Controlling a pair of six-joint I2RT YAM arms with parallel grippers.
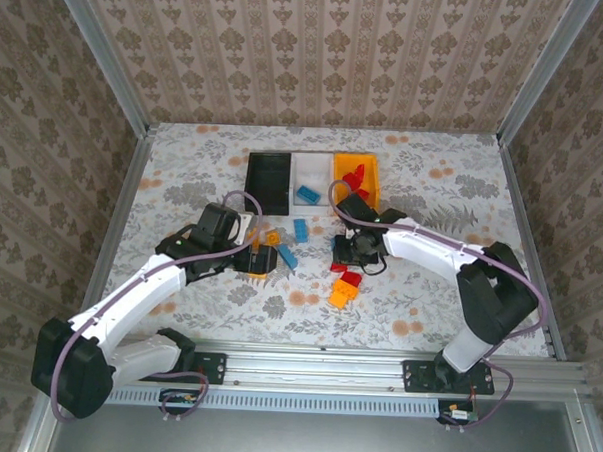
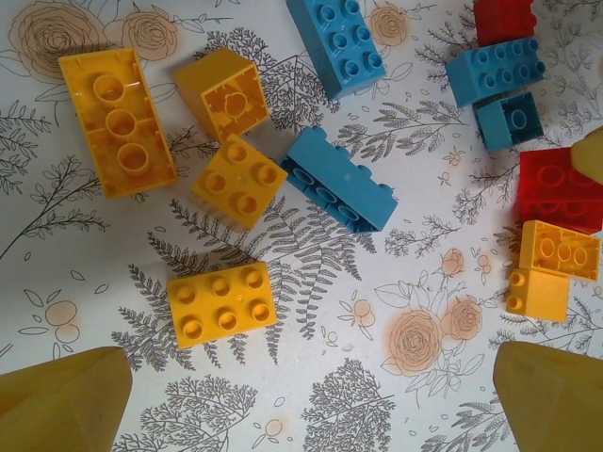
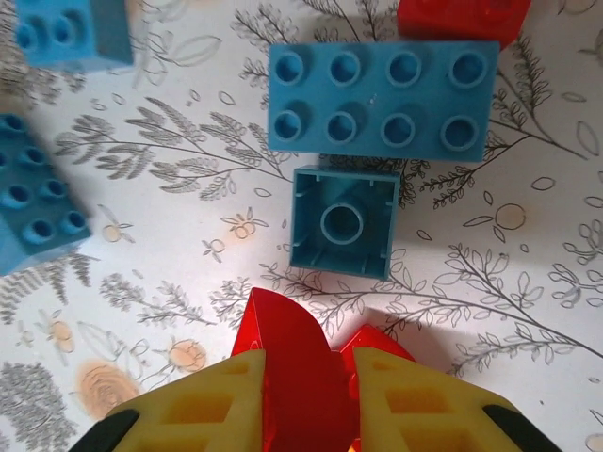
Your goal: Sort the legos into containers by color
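The joined bins stand at the back: black, white with a blue lego, orange with red legos. Loose legos lie mid-table between the arms. My left gripper hangs open. Ahead of it lie a yellow six-stud brick, more yellow bricks and a blue brick. My right gripper is shut on a red lego. An upturned blue brick and an eight-stud blue brick lie just beyond it.
A floral cloth covers the table, fenced by metal rails and wallpapered walls. Red and yellow bricks lie near the right gripper; in the left wrist view a red brick and yellow bricks sit at the right edge.
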